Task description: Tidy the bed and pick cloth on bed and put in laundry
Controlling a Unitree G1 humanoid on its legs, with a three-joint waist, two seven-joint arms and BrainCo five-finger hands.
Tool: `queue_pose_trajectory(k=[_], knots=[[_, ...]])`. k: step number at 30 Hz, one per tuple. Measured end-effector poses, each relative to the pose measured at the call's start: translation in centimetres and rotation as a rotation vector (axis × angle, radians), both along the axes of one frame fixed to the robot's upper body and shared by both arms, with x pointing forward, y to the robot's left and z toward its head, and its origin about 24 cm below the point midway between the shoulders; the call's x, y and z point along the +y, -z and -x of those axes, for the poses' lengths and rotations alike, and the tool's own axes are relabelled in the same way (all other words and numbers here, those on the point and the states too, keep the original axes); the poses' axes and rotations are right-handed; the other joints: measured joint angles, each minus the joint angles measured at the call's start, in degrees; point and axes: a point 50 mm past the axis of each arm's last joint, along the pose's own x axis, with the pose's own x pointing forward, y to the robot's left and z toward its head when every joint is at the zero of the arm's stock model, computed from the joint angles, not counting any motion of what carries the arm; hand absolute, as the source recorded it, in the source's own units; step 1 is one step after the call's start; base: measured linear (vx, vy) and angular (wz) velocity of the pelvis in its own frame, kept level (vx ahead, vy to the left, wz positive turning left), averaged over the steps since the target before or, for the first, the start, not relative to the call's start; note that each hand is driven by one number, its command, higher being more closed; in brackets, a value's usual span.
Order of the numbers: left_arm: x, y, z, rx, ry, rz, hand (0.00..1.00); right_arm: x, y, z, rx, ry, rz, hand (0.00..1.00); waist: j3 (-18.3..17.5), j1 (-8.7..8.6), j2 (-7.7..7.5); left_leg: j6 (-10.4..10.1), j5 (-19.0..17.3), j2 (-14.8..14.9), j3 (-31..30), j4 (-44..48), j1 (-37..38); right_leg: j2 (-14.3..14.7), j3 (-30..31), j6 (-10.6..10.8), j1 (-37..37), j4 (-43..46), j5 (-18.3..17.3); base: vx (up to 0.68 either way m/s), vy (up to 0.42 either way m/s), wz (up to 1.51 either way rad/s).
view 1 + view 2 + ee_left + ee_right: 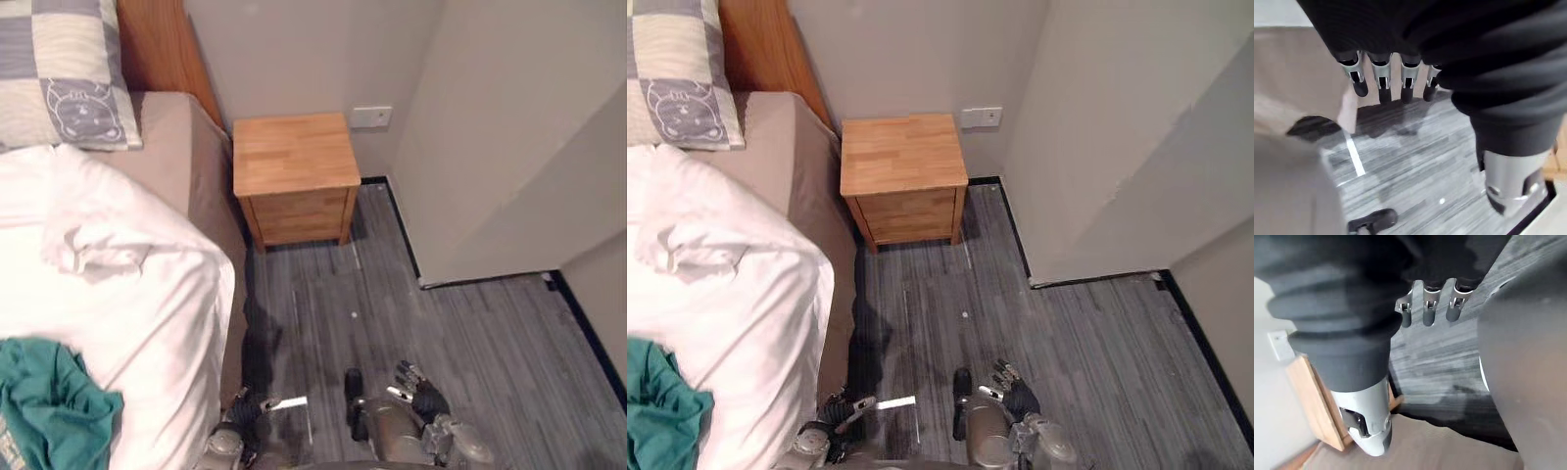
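My left hand (pixel 1383 83) and right hand (pixel 1429 309) are hanging relaxed over the floor (pixel 470 323), holding nothing. The teal cloth (pixel 49 406) is lying crumpled on the white duvet (pixel 127 294) near the side of the bed (pixel 171 147). It is looking soft, light and limp, so I am judging a bunched fold the best place to pinch. Its lower part is being cut off.

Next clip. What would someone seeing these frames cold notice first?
Probably the teal cloth, crumpled on the rumpled white duvet at the near end of the bed; it is the one strong colour here. Next comes the wooden nightstand against the far wall beside the bed. The left hand and right hand hang low over the grey floor, open and holding nothing.
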Motion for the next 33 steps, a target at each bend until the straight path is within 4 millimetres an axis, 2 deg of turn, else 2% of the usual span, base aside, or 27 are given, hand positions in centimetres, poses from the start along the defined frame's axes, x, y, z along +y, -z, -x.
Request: queue_pose_trajectory(k=[1, 3, 5, 6, 7, 8, 9, 10, 11, 12, 13, 15, 16, 17, 18, 19, 20, 21, 22, 23, 24, 25, 26, 27, 29, 31, 33], knots=[[0.0, -0.2, -0.3, -0.017, -0.001, 0.005, 0.00, 0.0, 0.1, 0.1, 0.011, -0.015, 0.007, 0.00, 0.01, 0.64, 0.52, 0.60, -2.51, -0.21, 0.13, 2.82, -2.33, 0.19, 0.13, -0.17, 2.45, -0.78, -0.93, 0.47, -0.128, 0.04], [0.3, -0.6, -0.7, -0.056, -0.009, 0.008, 0.00, 0.2, 0.1, -0.2, 0.016, -0.059, 0.015, 0.00, 0.27, 1.47, -1.15, 1.67, -7.34, -2.94, 3.24, -2.64, -6.13, -1.21, -0.24, 0.20, 8.03, -2.84, -2.29, 0.42, -0.123, 0.14], [0.1, -0.8, -0.9, -0.096, -0.027, 0.026, 0.00, 0.5, 0.1, -0.3, 0.016, -0.104, 0.031, 0.00, -0.44, 3.25, -2.29, 1.18, -7.19, -7.22, 11.43, -22.93, -7.96, -3.86, -2.12, 1.69, 11.38, -2.74, -6.35, 0.50, -0.096, 0.20], [0.1, -0.9, -0.9, -0.106, -0.030, 0.028, 0.00, 0.7, 0.1, -0.3, 0.016, -0.120, 0.037, 0.00, -0.49, 3.57, -2.21, 1.36, -6.91, -7.32, 13.75, -26.28, -8.14, -3.95, -2.61, 2.06, 11.82, -2.10, -7.48, 0.46, -0.033, 0.32], [0.1, -1.0, -0.9, -0.114, -0.039, 0.030, 0.00, 0.9, 0.1, -0.3, 0.021, -0.146, 0.048, 0.00, -0.83, 4.30, -2.01, 3.26, -5.93, -7.68, 17.36, -31.01, -8.33, -3.73, -4.95, 2.99, 13.09, -0.40, -10.43, 0.63, 0.007, 0.56], [0.2, -0.9, -0.7, -0.103, -0.044, 0.028, 0.00, 1.4, 0.3, -0.2, 0.038, -0.151, 0.040, 0.00, -2.08, 4.56, -2.37, 10.71, -3.58, -9.38, 17.70, -34.47, -7.50, -4.38, -7.20, 5.40, 13.71, 4.13, -14.13, 0.65, 0.014, 0.59], [0.4, -0.9, -0.9, -0.103, -0.054, 0.026, 0.00, 1.8, 0.4, -0.1, 0.047, -0.157, 0.032, 0.00, -2.21, 4.82, -3.73, 10.94, -3.49, -10.33, 17.42, -34.83, -6.90, -5.77, -8.06, 7.01, 12.54, 8.35, -15.69, 0.67, 0.007, 0.73], [0.6, -0.7, -0.5, -0.077, -0.071, 0.025, 0.00, 2.3, 0.2, -0.7, 0.028, -0.190, 0.026, 0.00, -2.89, 5.36, -5.63, 10.98, -3.46, -13.21, 15.27, -39.09, -4.31, -9.54, -8.99, 8.13, 5.23, 25.75, -15.01, 0.43, -0.011, 0.89], [0.9, -0.7, -0.5, -0.066, -0.071, 0.015, 0.00, 2.4, 0.0, -1.1, 0.009, -0.188, 0.021, 0.00, -2.66, 5.01, -6.51, 11.12, -3.41, -14.71, 12.19, -41.39, -1.81, -12.10, -7.79, 8.22, -0.91, 39.92, -11.78, 0.50, -0.050, 1.14], [1.2, -0.6, -0.4, -0.058, -0.073, 0.010, 0.00, 2.4, 0.0, -1.0, 0.014, -0.180, 0.016, 0.00, -2.70, 4.58, -6.69, 11.21, -3.50, -15.03, 10.22, -41.67, -0.52, -11.84, -6.76, 7.66, -2.14, 41.91, -13.13, 0.52, -0.106, 1.84], [1.6, -0.4, 0.2, -0.029, -0.102, 0.001, 0.00, 2.2, 0.2, -0.7, 0.018, -0.153, 0.005, 0.00, -2.44, 3.56, -5.88, 11.05, -3.60, -14.99, 4.07, -43.17, 2.92, -10.27, -6.01, 6.96, -2.29, 38.28, -16.24, 0.64, -0.195, 2.12], [2.0, -0.2, 0.6, -0.004, -0.128, -0.001, 0.00, 1.8, 0.1, -0.4, 0.002, -0.121, 0.000, 0.00, -2.25, 2.69, -4.77, 10.19, -3.80, -13.59, -4.40, -43.97, 5.87, -6.25, -1.33, 6.99, -2.29, 25.58, -16.98, 0.52, -0.230, 2.22], [2.5, -0.2, 0.6, -0.003, -0.137, -0.009, 0.00, 1.4, 0.0, -0.3, -0.008, -0.089, 0.010, 0.00, -2.14, 2.58, -3.74, 9.17, -4.16, -12.66, -10.65, -43.79, 6.71, -3.53, 6.72, 7.94, -3.60, 15.85, -16.07, 0.38, -0.225, 1.89], [2.7, -0.2, 0.6, -0.002, -0.137, -0.013, 0.00, 1.3, -0.1, -0.5, -0.019, -0.076, 0.015, 0.00, -2.24, 2.59, -3.91, 8.51, -4.33, -12.61, -12.63, -43.49, 6.67, -3.25, 10.66, 8.34, -4.02, 12.93, -14.68, 0.55, -0.356, 2.76], [3.1, -0.2, 0.9, 0.009, -0.144, -0.023, 0.00, 1.0, -0.3, -0.3, -0.040, -0.041, 0.039, 0.00, -2.81, 2.61, -4.92, 4.80, -6.57, -12.77, -17.08, -41.58, 6.57, -3.96, 19.99, 10.33, -3.99, 5.37, -9.45, 0.46, -0.322, 2.11], [3.4, -0.2, 1.0, 0.012, -0.148, -0.028, 0.00, 1.2, -0.3, -0.2, -0.048, -0.030, 0.046, 0.00, -3.00, 2.90, -5.33, 3.59, -7.61, -13.06, -17.84, -40.95, 6.60, -4.82, 21.52, 11.41, -3.99, 3.69, -6.77, 0.46, -0.356, 2.38], [4.4, -0.1, 2.0, 0.029, -0.177, -0.047, 0.00, 1.8, -0.4, -0.1, -0.065, -0.011, 0.045, 0.00, -3.85, 3.25, -7.89, 2.11, -9.69, -13.92, -18.96, -39.49, 6.57, -6.91, 22.86, 12.70, -4.17, 2.21, 0.09, 0.42, -0.511, 1.85], [5.6, 0.0, 3.6, 0.057, -0.262, -0.054, 0.00, 2.8, -1.3, -1.4, -0.136, -0.027, 0.062, 0.00, -4.12, 3.72, -8.76, 0.29, -13.33, -13.31, -18.77, -36.78, 5.96, -7.41, 21.34, 11.78, -4.09, 5.53, 0.16, 0.37, -0.516, 1.58], [5.4, 0.2, 4.1, 0.067, -0.292, -0.036, 0.00, 2.8, -1.9, -2.2, -0.177, -0.037, 0.084, 0.00, -4.45, 4.23, -7.25, -0.12, -13.62, -11.46, -18.24, -35.80, 5.11, -6.22, 19.86, 11.41, -4.14, 6.13, 0.07, 0.34, -0.550, 1.44], [4.6, 0.6, 5.5, 0.094, -0.316, -0.010, 0.00, 2.3, -4.5, -4.4, -0.323, -0.039, 0.126, 0.00, -5.28, 4.09, -5.57, -0.52, -12.96, -8.83, -15.60, -35.20, 3.21, -5.40, 15.86, 8.90, -3.39, 5.32, -1.59, 0.13, -0.279, 1.00], [4.3, 0.8, 5.9, 0.105, -0.314, 0.001, 0.00, 2.0, -5.6, -5.2, -0.381, -0.034, 0.140, 0.00, -5.33, 3.85, -5.06, -0.24, -12.16, -7.92, -14.13, -35.19, 2.85, -5.41, 14.00, 8.29, -2.67, 5.03, -1.93, 0.15, -0.329, 1.16], [4.1, 0.9, 6.1, 0.111, -0.307, 0.014, 0.00, 1.8, -6.5, -5.8, -0.424, -0.030, 0.154, 0.00, -5.36, 3.83, -4.89, -0.50, -11.29, -7.25, -12.62, -35.46, 2.76, -5.55, 12.49, 7.84, -2.06, 4.78, -2.01, 0.12, -0.314, 1.60], [3.9, 1.0, 6.5, 0.129, -0.249, 0.014, 0.00, 0.4, -9.4, -7.4, -0.548, 0.009, 0.194, 0.00, -5.39, 3.99, -4.76, -0.93, -8.99, -4.92, -4.80, -35.54, 2.16, -6.22, 6.57, 6.40, 0.78, 3.58, -2.46, 0.09, -0.305, 1.56], [3.8, 1.0, 6.5, 0.132, -0.231, 0.009, 0.00, -0.2, -10.2, -7.8, -0.578, 0.022, 0.210, 0.00, -5.38, 3.89, -4.77, -0.97, -8.58, -4.33, -1.87, -35.57, 2.00, -6.53, 4.80, 6.10, 1.48, 3.52, -2.64, 0.05, -0.262, 1.82], [4.0, 0.9, 6.3, 0.136, -0.173, -0.003, 0.00, -2.0, -13.4, -9.4, -0.686, 0.059, 0.274, 0.00, -5.36, 3.17, -5.16, 1.65, -6.69, -2.98, 11.57, -37.00, 1.79, -9.01, -2.86, 5.48, 4.23, 3.11, -4.08, 0.01, -0.164, 1.64], [4.2, 0.9, 6.3, 0.148, -0.134, -0.020, 0.00, -2.7, -15.2, -10.1, -0.739, 0.056, 0.324, 0.00, -5.46, 2.58, -5.55, 2.34, -4.02, -3.23, 16.20, -40.12, 1.68, -10.94, -6.63, 6.14, 5.30, 3.15, -4.83, -0.03, -0.022, 1.42], [4.1, 0.9, 6.5, 0.168, -0.078, -0.031, 0.00, -2.7, -16.8, -11.1, -0.789, 0.050, 0.360, 0.00, -5.85, 3.05, -6.36, 2.83, -1.00, -5.64, 17.28, -45.06, 2.81, -12.85, -8.98, 6.57, 5.75, 2.97, -5.13, -0.05, 0.043, 0.95]])
